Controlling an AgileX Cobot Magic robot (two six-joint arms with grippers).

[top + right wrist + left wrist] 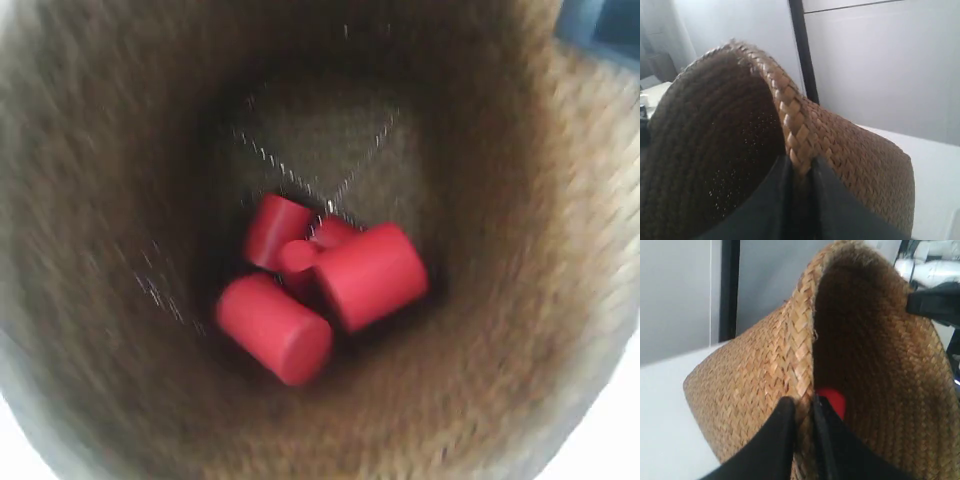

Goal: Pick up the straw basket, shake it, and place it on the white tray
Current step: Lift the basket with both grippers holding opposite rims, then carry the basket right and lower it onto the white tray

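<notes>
The straw basket (pixel 110 250) fills the exterior view, blurred, seen straight down into its dark inside. Several red cylinders (pixel 370 275) lie tumbled together at its bottom. My left gripper (pixel 802 407) is shut on the braided rim of the straw basket (pixel 750 375), one finger outside the wall and one inside, with a red cylinder (pixel 832 397) showing just past it. My right gripper (pixel 800 167) is shut on the opposite rim of the straw basket (pixel 850 150) in the same way. The basket is held up off the white surface. An edge of the white tray is in view at the lower right corner of the right wrist view.
A white tabletop (pixel 665 410) lies below the basket. Grey wall panels with a black upright strip (pixel 802 50) stand behind it. The other arm's dark gripper (pixel 935 302) shows at the basket's far rim in the left wrist view.
</notes>
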